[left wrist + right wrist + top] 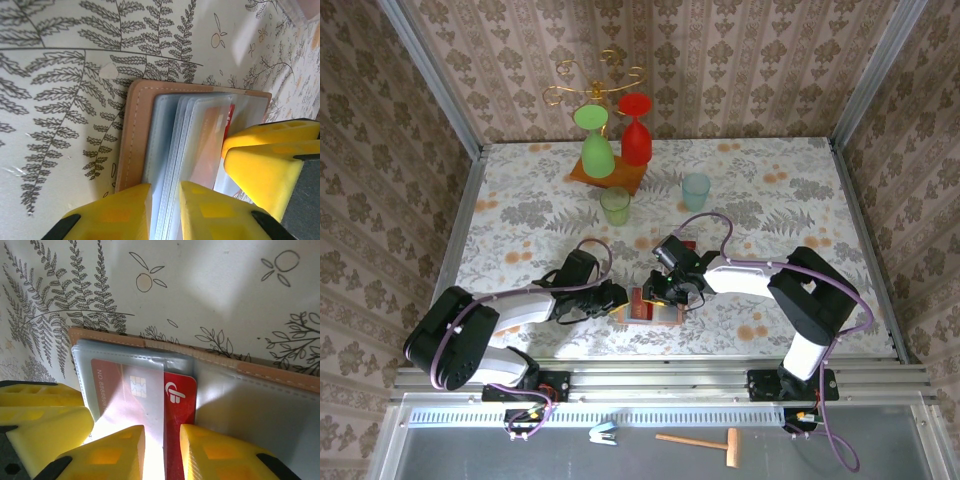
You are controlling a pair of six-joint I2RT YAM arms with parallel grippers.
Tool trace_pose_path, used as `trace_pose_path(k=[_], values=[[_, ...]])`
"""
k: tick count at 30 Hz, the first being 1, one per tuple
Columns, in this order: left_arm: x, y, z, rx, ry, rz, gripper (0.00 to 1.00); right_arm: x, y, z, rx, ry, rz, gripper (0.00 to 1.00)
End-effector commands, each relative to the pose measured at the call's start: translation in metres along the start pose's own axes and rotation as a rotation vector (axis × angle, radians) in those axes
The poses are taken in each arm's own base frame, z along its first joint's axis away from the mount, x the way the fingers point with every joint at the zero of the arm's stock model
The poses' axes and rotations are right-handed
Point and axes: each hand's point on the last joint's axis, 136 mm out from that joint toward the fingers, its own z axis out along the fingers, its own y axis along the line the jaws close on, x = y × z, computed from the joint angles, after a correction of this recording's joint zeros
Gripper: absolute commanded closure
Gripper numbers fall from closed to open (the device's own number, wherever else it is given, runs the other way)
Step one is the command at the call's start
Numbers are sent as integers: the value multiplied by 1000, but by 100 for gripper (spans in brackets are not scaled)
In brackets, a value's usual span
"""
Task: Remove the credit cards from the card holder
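You had left arm and right arm: white links, black joints, purple cables looped along both. Fingers were yellow, blocky, with shallow square recesses. Bases were black.

The table wears a pale cloth printed with grey ferns, flowers and small orange fruits. Near its front edge, about midway across, the card holder lies open, tan side down, clear sleeves up. Toward the back sits a brown wooden stand base, a green cup just before it, a pale blue cup to its right
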Motion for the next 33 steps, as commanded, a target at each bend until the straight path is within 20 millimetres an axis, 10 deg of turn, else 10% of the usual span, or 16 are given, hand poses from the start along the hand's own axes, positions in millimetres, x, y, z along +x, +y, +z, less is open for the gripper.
trace_pose_path(k=[1, 33], values=[[4, 6, -1, -15, 15, 10, 77, -4, -6, -7, 56, -22, -19, 74], [-2, -48, 1, 86, 9, 81, 85, -10, 1, -28, -60, -39, 6, 74]])
